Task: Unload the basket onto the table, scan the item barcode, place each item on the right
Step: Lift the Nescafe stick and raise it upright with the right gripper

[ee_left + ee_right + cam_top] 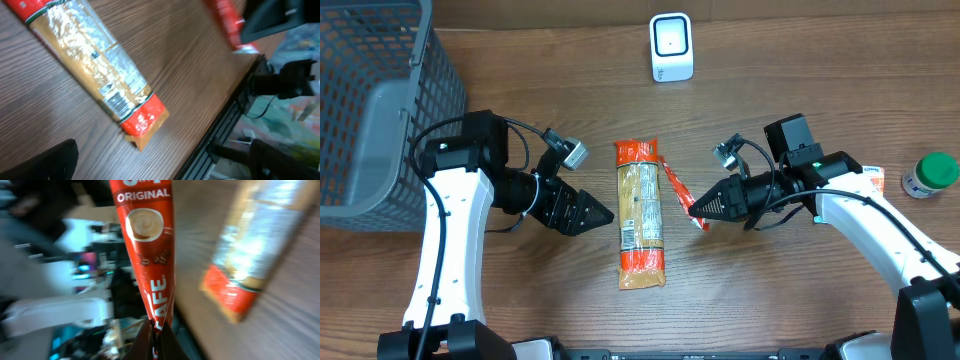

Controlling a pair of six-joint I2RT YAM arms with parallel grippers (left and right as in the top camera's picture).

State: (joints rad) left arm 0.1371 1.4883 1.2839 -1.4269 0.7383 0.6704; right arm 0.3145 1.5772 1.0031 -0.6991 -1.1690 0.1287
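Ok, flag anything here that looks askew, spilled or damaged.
Nothing is spilled or torn. The only thing askew is the red coffee sachet, which is pinched at one end by the right gripper and slants diagonally beside the pasta pack. The pack itself lies flat and looks intact.

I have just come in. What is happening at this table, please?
Two robot arms are working on scanning barcodes. The right hand is shut on one end of a red coffee sachet. The left hand is open and holds nothing; it points at a long packet that lies flat in the middle of the table. The white scanner stands at the far side, apart from both items.
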